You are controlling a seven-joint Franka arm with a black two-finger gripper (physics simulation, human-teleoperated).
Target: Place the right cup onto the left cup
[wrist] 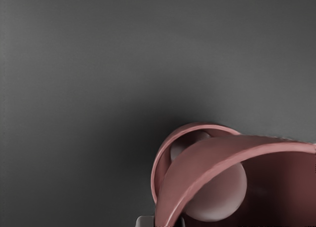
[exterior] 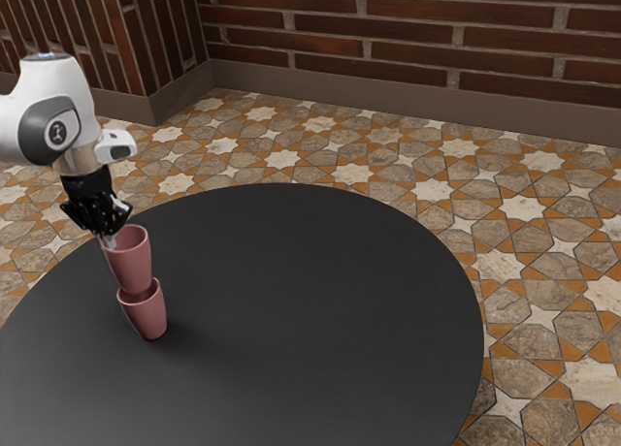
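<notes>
The right cup [exterior: 131,262], as I take the held one to be, hangs just beneath the gripper [exterior: 109,240], its mouth up and its base low over the other cup. The gripper pinches this cup's wall near the rim, one side of the grip inside the cup and the other outside; that hold leaves the base free below, which is what setting it into another cup calls for. Directly under the held cup, farther down from the gripper, the left cup [exterior: 147,316] stands upright with its mouth open, ready to receive the base. The base overlaps that mouth in the exterior view, but whether it is inside, touching the rim or just above it I cannot tell. The table [exterior: 320,281] lies below the gripper and bears the lower cup, giving it a firm footing for the stack. The step in hand looks like the final lining up and lowering, so the task seems near its end. Next I would check the centring, ease down and release once the base is seated; with a one-sided hold, the cup could tip or catch the lower rim.
</notes>
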